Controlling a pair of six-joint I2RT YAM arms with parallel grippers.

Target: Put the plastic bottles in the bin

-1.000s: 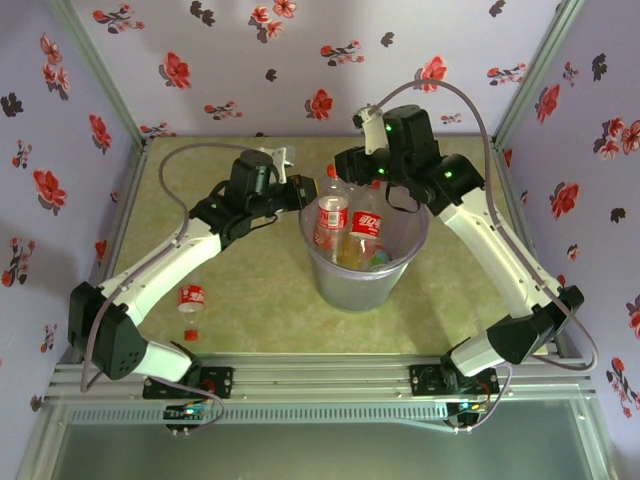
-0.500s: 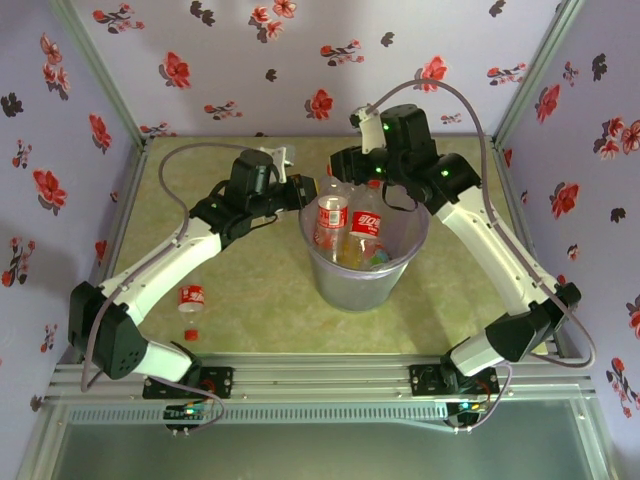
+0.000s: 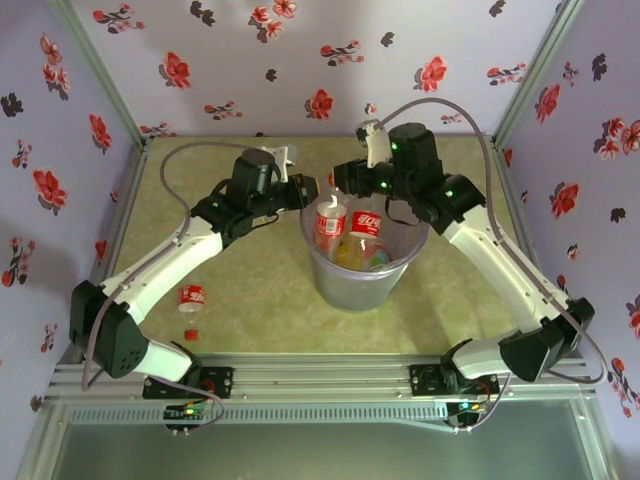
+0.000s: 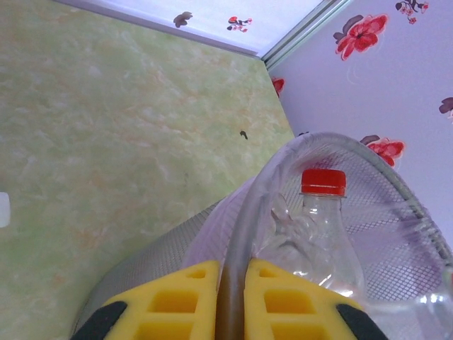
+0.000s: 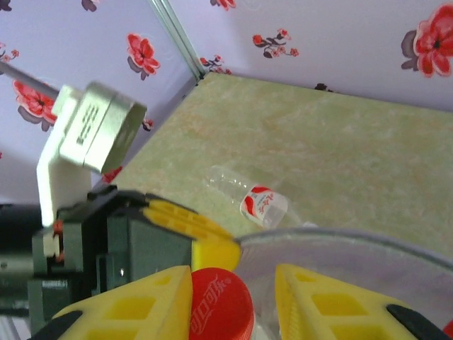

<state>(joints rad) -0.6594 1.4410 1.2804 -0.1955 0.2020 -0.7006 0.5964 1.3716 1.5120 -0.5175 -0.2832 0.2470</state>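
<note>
Left wrist: left fingers clamp bin rim; right wrist: right fingers spread around red-capped bottle.

Upright bottles crowd the mouth of the bin, with the left gripper clamped on its left rim and the right gripper, jaws apart, over the far rim. The counter in front lies open, save a stray bottle and red cap beside the left arm.
</note>
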